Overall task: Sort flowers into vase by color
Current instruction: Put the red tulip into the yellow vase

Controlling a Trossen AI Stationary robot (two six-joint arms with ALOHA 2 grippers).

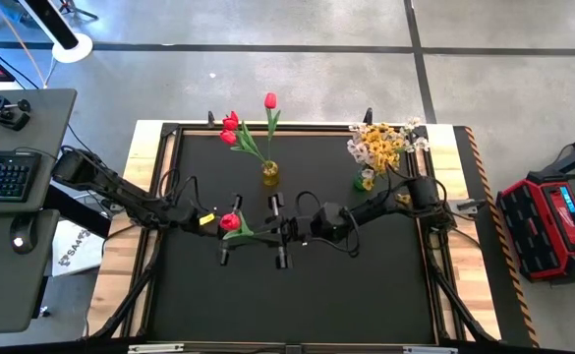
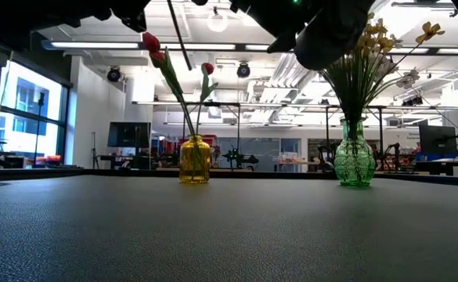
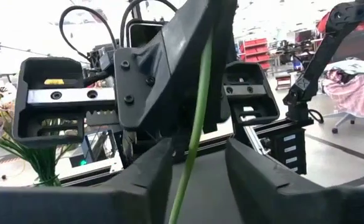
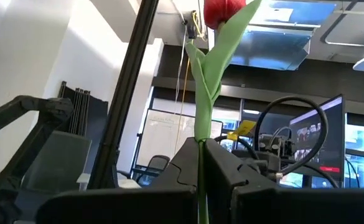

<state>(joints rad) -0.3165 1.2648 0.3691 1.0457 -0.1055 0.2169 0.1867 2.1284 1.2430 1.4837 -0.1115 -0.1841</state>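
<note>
Red tulip sits mid-bench, its green stem pinched in the right end effector, fingers clamped together on it. The left end effector meets it there, fingers apart around the stem. Yellow vase stands beyond, green vase far right.

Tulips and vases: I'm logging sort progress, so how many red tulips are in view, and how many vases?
Red tulips in the yellow vase: 3
Red tulips held between the two grippers: 1
Vases, counting the green vase of yellow and white sprays: 2
Total: 4 tulips, 2 vases
</note>
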